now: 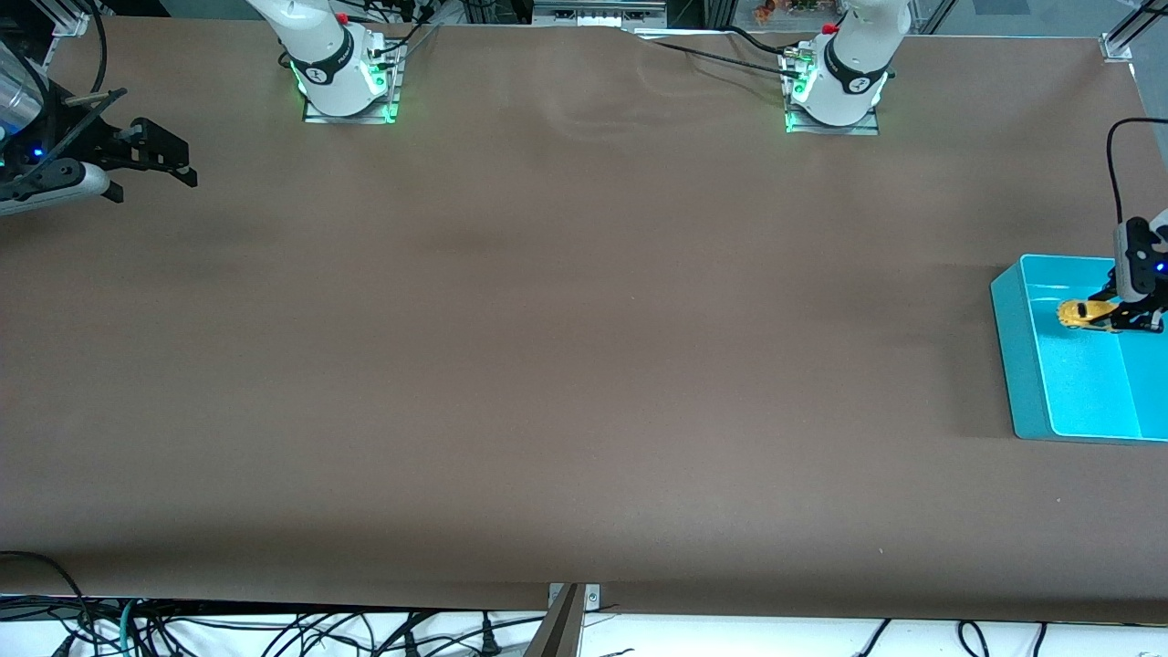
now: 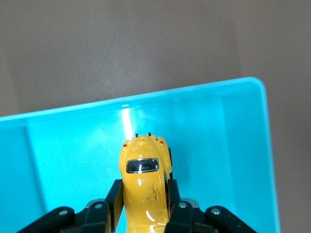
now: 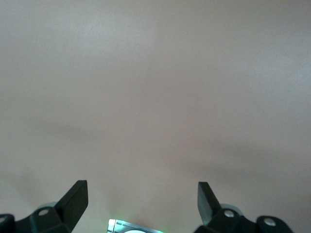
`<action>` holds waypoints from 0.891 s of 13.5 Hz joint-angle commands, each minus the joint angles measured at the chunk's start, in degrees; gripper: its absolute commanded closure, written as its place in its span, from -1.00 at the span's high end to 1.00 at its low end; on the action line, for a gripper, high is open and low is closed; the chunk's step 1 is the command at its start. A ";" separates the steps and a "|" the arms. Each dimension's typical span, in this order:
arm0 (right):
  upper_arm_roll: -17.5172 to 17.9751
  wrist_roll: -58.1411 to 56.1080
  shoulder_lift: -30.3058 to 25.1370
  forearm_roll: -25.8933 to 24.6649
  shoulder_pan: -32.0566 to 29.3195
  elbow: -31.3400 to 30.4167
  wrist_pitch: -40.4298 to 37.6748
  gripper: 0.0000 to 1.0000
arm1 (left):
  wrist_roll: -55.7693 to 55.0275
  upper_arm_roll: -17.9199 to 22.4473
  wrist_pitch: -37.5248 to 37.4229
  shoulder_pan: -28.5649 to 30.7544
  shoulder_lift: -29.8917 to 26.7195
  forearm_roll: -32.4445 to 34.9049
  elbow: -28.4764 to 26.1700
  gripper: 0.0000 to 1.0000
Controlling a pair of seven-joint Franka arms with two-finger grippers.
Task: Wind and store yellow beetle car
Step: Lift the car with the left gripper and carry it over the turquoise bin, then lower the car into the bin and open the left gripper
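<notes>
No brand name, label or other writing can be read anywhere in these views; the dark bands on the two arm bases carry marks too small to make out.

Taking the front view as a clock face, the brown table [image 1: 566, 365] fills the dial from the near edge at six o'clock up to the arm bases at about eleven and one o'clock. Nearest to the front camera of the things on it is the turquoise bin [image 1: 1022, 365], at roughly three o'clock, at the left arm's end of the table. Its walls show in the left wrist view as a bright rim [image 2: 252, 90] around a paler floor.

Over the part of the bin farther from the front camera hangs the left gripper [image 1: 1115, 315], its fingers [image 2: 176, 204] clamped on the yellow beetle car [image 1: 1086, 313]. The car lies lengthwise between them, gripped by its sides, its small dark window [image 2: 143, 165] and rounded end sticking out past the fingertips toward the bin's interior. Whether its wheels touch the bin floor cannot be told.

At about ten o'clock, over the table's edge at the right arm's end, the right gripper [image 1: 173, 160] waits with its fingers [image 3: 75, 199] spread wide apart and nothing between them.
</notes>
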 commanded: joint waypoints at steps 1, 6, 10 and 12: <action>0.19 0.65 -0.59 0.12 -0.13 -0.42 0.06 1.00 | 1.50 -0.70 3.79 0.72 3.97 -3.14 2.16 -0.61; 0.19 0.65 -0.59 0.12 -0.13 -0.51 0.15 1.00 | 0.97 -0.70 9.51 0.63 9.07 -4.28 2.16 -0.59; 0.19 0.65 -0.59 0.12 -0.13 -0.51 0.15 1.00 | 1.14 -0.70 10.93 0.55 10.49 -5.95 2.16 -0.28; 0.19 0.57 -0.59 0.12 -0.13 -0.51 0.15 1.00 | 1.23 -0.88 8.75 0.11 8.65 -5.87 3.47 0.14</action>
